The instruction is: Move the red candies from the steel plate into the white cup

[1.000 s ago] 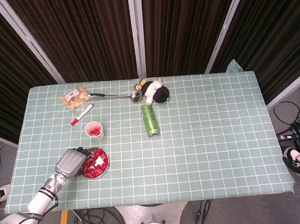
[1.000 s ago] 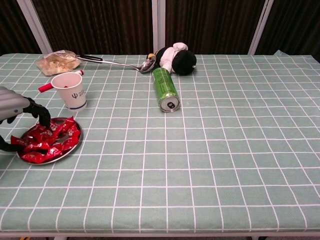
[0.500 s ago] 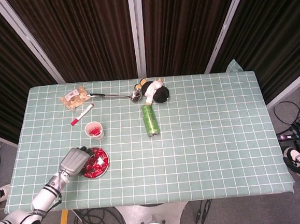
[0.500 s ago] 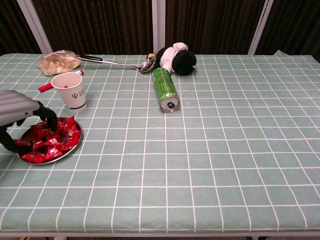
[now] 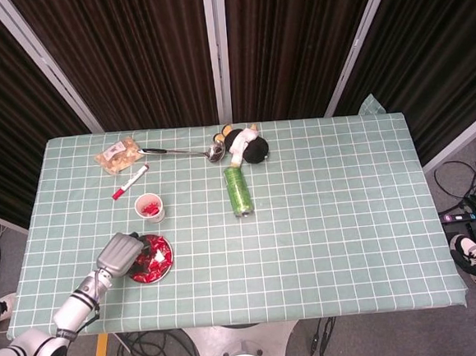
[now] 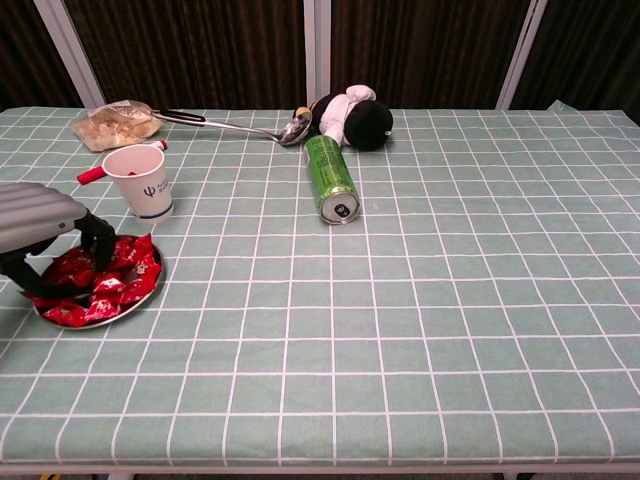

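Left hand (image 6: 45, 235) poised directly over the steel plate (image 6: 140, 297) near the table's front-left edge, fingertips curled down among the red candies (image 6: 110, 283), actual grip impossible to tell, with the white cup (image 6: 141, 181) just beyond, right hand partly seen at the right edge.

Left robot hand (image 5: 122, 253): ribbed silver-grey back, black fingers (image 6: 98, 238). Forearm silver with black rings, white elbow segment.

dark curtains (image 5: 137, 54) behind table (image 5: 340, 211), pale vertical posts between; grey floor, possibly cables (image 5: 469, 184) at right.
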Robot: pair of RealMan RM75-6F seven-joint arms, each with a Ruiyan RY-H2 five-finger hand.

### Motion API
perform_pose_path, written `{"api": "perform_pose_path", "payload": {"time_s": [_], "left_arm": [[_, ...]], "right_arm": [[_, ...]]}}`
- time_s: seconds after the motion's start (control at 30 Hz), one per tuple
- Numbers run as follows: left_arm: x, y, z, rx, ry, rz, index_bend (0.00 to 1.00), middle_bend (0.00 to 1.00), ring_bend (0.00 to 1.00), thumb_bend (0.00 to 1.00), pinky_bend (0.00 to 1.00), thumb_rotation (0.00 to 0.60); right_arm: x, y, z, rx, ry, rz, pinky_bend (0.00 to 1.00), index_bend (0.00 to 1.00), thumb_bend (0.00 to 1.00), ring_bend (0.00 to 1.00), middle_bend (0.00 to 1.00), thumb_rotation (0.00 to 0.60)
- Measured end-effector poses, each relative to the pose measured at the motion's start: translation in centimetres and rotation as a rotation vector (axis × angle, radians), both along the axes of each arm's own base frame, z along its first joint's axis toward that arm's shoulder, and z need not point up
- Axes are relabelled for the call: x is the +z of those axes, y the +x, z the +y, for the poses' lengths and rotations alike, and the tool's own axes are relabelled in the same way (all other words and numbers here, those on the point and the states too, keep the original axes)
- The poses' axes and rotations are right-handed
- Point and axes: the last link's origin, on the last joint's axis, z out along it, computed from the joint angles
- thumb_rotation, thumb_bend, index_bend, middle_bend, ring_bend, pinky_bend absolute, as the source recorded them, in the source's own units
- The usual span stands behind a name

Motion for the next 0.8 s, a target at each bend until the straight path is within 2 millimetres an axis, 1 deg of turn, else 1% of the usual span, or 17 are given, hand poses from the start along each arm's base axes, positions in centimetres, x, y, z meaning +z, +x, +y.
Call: {"api": "perform_pose_path", "payload": {"time_s": [0.2,0.57,0.8], "left_arm": [[-0.22,-0.12,0.23,-0.007,0.004,-0.020,0.60,0.58,0.49,0.35,0.73,0.600],[-0.50,-0.55,0.57,-0.001,-0.001,-0.053,0.65,0.65,0.57,0.43,0.80,0.600],[0.19,-0.16,0.79,-0.019,0.027,-0.101,0.67,0.67,0.59,0.45,0.81,0.600]], "right_arm": [[0.05,-0.01,-0.09,-0.002,0.000,0.000,0.12,0.02,0.20,0.00,0.06,0.600],[0.17,0.03,0.03,-0.001,-0.003,0.000,0.12,0.02,0.20,0.00,0.06,0.600],[0.27,0.12,0.12,0.005,-0.007,0.001,0.12,0.02,0.20,0.00,0.06,0.600]]}}
